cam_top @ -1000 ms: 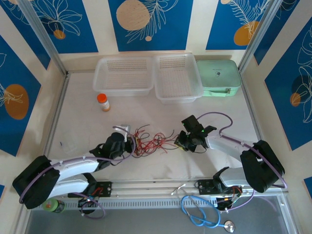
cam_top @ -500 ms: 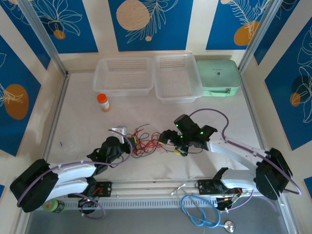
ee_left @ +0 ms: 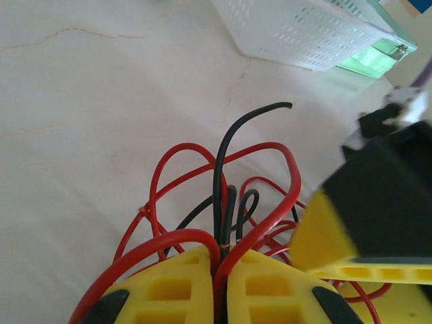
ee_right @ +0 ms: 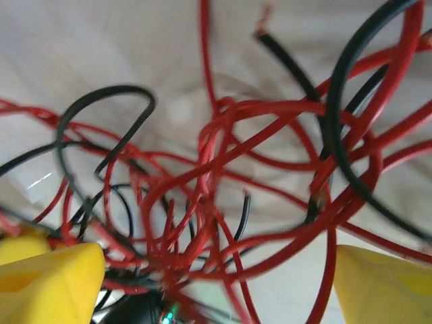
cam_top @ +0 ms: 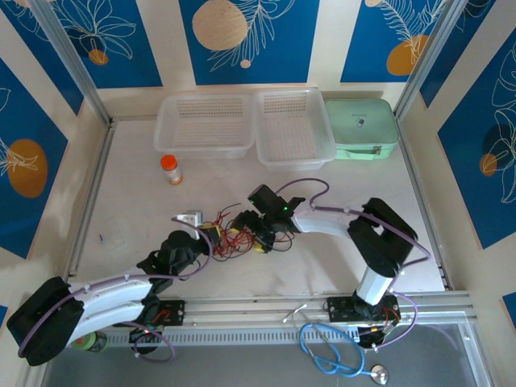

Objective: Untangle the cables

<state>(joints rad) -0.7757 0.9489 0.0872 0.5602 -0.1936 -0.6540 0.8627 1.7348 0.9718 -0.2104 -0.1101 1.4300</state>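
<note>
The cables (cam_top: 239, 234) are a small tangle of thin red and black wires lying mid-table. My left gripper (cam_top: 213, 234) meets the tangle from the left. In the left wrist view its yellow fingers (ee_left: 169, 283) are pressed together, and the left gripper (ee_left: 221, 255) is shut on red and black cables (ee_left: 223, 169) that loop up out of it. My right gripper (cam_top: 258, 232) reaches in from the right. It (ee_right: 216, 277) stands open, yellow fingertips (ee_right: 50, 280) wide apart, with the knot of cables (ee_right: 209, 196) between them. One right finger (ee_left: 368, 202) looms close beside the left fingers.
Two white perforated baskets (cam_top: 205, 125) (cam_top: 294, 129) and a mint-green case (cam_top: 361, 129) line the back. An orange-capped bottle (cam_top: 170, 168) stands back left. A light blue coiled stethoscope (cam_top: 330, 355) lies off the near edge. Bare tabletop (cam_top: 129, 210) surrounds the tangle.
My right arm has swung left across the table and pushed its gripper into the tangle. The wire bundle has bunched up toward the left gripper, which has shifted slightly.
</note>
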